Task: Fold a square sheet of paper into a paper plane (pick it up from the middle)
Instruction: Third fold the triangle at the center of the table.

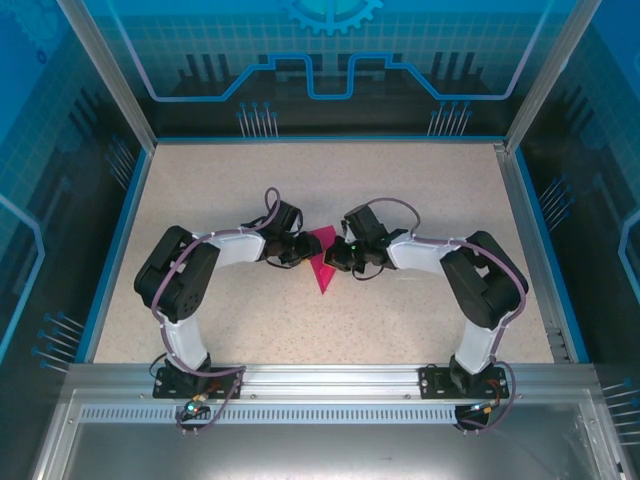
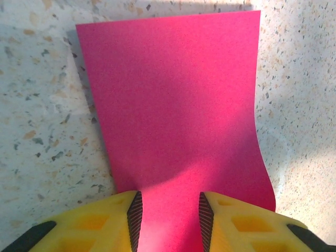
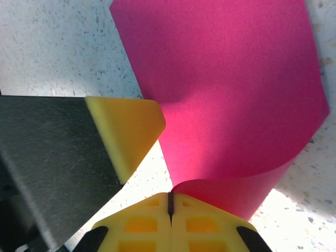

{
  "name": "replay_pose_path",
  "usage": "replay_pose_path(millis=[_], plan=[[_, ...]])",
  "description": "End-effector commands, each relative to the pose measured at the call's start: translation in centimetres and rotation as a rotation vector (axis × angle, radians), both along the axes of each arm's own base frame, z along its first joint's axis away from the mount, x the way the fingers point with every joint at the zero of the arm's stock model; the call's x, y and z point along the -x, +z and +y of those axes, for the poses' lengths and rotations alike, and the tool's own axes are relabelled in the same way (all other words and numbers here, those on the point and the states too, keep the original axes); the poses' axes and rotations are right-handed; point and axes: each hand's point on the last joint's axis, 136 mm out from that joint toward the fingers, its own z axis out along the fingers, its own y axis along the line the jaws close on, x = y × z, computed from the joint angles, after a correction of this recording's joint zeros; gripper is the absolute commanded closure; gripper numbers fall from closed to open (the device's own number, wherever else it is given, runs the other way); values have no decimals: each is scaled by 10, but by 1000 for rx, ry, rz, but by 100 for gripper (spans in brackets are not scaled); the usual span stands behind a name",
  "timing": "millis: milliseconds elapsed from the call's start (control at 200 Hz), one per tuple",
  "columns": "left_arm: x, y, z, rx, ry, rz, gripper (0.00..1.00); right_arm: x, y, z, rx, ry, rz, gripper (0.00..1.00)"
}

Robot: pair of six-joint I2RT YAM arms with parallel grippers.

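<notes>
The square sheet of paper (image 1: 322,262) lies near the middle of the tabletop (image 1: 420,180), one side bowed up in a curl. The right gripper (image 3: 169,203) is pressed together there and appears to pinch its edge. The left gripper (image 2: 169,218) stands with jaws apart astride the sheet, clamping nothing. Risk noted: if the left jaws close off-centre against that held curl, the thin sheet could buckle, crease askew, or slip from the pinch.

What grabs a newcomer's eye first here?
The magenta-pink square sheet of paper, vivid at the middle of the speckled table. The right gripper is shut on its curled-up edge. The left gripper straddles the sheet, jaws apart.
</notes>
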Motion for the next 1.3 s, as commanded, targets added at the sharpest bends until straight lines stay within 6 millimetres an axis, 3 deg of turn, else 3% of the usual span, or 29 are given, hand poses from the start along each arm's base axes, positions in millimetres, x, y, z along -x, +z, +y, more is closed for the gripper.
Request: replay_pose_path(millis=[0,130,310,525,1296], plan=[[-8,26,-1,39,9,-54,61,-3,2,12,-6,18,-22,97],[-14,41,5,39,31,-98,61,-2,-3,13,0,27,-14,97],[-18,18,15,16,66,-50,61,-4,-9,15,-4,19,-23,97],[-15,5,5,43,44,-6,66,-8,-10,15,-15,5,-52,97],[-11,-3,2,35,8,24,66,-4,-24,19,-1,43,-27,96]])
